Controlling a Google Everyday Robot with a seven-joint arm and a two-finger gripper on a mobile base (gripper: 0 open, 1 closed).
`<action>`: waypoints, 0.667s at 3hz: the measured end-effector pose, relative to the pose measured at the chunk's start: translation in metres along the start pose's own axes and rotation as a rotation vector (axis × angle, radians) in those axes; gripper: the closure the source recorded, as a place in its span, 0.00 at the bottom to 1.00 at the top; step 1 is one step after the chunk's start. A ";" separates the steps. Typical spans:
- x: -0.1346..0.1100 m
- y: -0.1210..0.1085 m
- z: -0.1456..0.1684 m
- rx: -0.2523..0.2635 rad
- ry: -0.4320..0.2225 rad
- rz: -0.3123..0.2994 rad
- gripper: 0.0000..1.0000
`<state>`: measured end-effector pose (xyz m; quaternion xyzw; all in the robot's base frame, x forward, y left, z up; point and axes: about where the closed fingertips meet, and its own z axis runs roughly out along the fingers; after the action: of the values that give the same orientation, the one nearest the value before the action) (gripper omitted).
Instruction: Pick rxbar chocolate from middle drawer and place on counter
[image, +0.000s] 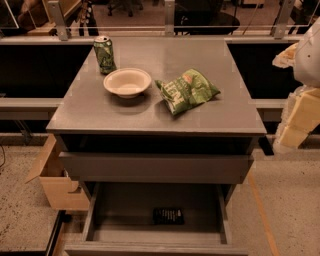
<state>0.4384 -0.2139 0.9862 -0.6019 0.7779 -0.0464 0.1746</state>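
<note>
I find the rxbar chocolate (168, 216) crosswise in the middle drawer (122, 210), down-left of my gripper (272, 142), which is off the counter's (150, 114) right corner; the gripper is open.

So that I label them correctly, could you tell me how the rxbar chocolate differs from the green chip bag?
The rxbar chocolate is dark, flat and small; the chip bag is green, crinkled and larger. The bar lies in the open middle drawer; the bag lies on the counter. Both are wrapped snacks; the pincer is at the right edge, apart from both.
</note>
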 end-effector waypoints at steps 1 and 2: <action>0.000 0.000 0.000 0.000 0.000 0.000 0.00; 0.002 0.010 0.007 -0.013 -0.044 -0.008 0.00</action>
<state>0.4310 -0.2122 0.9760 -0.6070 0.7717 -0.0286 0.1876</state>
